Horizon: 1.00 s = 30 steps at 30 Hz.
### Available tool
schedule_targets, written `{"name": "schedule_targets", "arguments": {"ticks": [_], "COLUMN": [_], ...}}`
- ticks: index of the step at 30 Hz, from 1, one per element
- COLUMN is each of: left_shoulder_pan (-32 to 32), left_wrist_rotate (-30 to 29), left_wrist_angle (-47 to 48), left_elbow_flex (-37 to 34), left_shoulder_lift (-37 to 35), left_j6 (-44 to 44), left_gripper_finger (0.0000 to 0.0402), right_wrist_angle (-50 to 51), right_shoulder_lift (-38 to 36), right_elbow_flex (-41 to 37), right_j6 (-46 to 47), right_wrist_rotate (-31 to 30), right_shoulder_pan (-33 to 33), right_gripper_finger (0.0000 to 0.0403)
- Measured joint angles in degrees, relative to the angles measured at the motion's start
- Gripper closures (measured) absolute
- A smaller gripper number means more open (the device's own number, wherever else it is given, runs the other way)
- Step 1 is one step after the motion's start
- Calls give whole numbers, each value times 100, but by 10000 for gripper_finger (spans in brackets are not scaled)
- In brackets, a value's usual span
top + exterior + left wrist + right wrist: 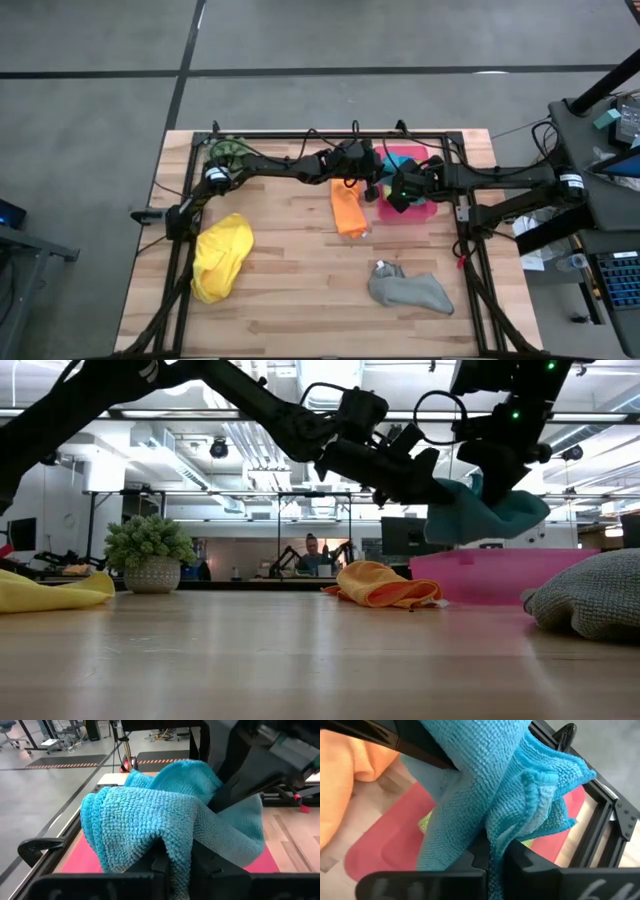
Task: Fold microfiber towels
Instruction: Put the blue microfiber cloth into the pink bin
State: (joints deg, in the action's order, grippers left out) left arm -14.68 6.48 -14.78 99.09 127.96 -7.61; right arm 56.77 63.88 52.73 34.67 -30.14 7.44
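From above, the left gripper and the right gripper meet over the pink tray at the back of the table, while the orange towel, yellow towel and grey towel lie unfolded. At table height the blue towel hangs in the air between both arms above the tray. Each wrist view shows its fingers pinched narrow on the blue cloth, which drapes over them, so I judge no fold has begun yet, and next the grippers must change their hold to find the towel's corners.
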Motion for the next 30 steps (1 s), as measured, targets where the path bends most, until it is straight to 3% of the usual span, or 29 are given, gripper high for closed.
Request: {"name": "schedule_targets", "arguments": {"ticks": [13,20,24,30], "left_shoulder_pan": [0,-1,-28,-76], "left_wrist_rotate": [0,2,11,13], "left_wrist_angle": [-150,-136,-171,-174], "left_elbow_flex": [-1,-2,-4,-11], "left_shoulder_lift": [0,0,0,0], "left_j6": [133,127,80,8], "left_gripper_finger": [379,378,378,380], "right_wrist_angle": [-2,-61,-452,-1024], "right_shoulder_lift": [-4,-4,-4,-4], "right_elbow_flex": [-2,-171,-419,-674], "right_j6": [-136,350,527,861], "right_wrist_rotate": [94,398,662,578], "right_shoulder_pan": [320,348,348,348], "right_gripper_finger": [391,391,391,390]}}
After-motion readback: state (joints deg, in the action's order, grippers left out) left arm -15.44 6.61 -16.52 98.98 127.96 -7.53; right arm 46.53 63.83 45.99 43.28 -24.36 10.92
